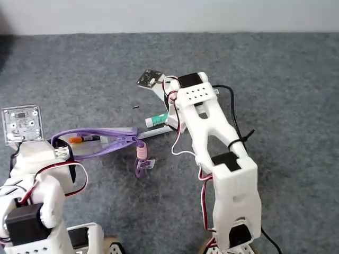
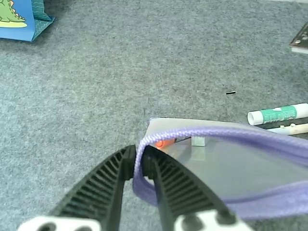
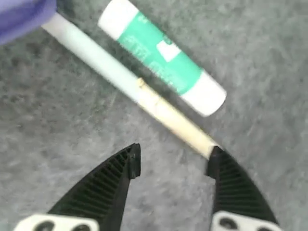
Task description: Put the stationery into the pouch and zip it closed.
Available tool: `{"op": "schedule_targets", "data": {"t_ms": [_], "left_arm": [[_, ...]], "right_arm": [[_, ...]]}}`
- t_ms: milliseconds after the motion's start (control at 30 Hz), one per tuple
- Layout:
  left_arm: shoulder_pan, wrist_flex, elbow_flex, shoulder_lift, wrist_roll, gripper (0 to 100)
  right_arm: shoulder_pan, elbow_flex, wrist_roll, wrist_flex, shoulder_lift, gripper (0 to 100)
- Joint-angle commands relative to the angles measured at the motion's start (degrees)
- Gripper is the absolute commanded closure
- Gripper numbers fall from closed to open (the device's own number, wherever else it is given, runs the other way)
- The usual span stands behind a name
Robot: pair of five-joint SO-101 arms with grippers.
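A clear pouch with a purple zip edge (image 1: 100, 142) lies on the grey carpet, its mouth toward the middle, with an orange-tipped item (image 1: 79, 139) inside. My left gripper (image 2: 142, 161) is shut on the pouch's purple rim (image 2: 144, 144) at its closed end. A green-and-white glue stick (image 3: 161, 57) and a white pen (image 3: 130, 86) lie side by side just past the pouch mouth. My right gripper (image 3: 173, 159) hangs open over them, one fingertip (image 3: 215, 159) touching the pen's end. A pink zipper pull with a tag (image 1: 142, 157) hangs off the pouch.
A small black scrap (image 1: 136, 107) lies on the carpet beyond the pouch. A blue card with a dinosaur picture (image 2: 21, 19) sits far off in the left wrist view. The carpet's far edge meets a white wall (image 1: 169, 16).
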Motion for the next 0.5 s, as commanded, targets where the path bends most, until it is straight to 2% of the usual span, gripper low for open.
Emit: {"op": "schedule_targets", "data": {"t_ms": [0,467], "left_arm": [[-0.1,0.0,2.7,0.8,0.5,99],[-0.1,0.0,2.7,1.1,0.5,99]], "right_arm": [[0.8,-5.6,3.8,0.6,2.1,76.7],[0.6,-8.7,8.0,0.0,7.3,78.6]]}}
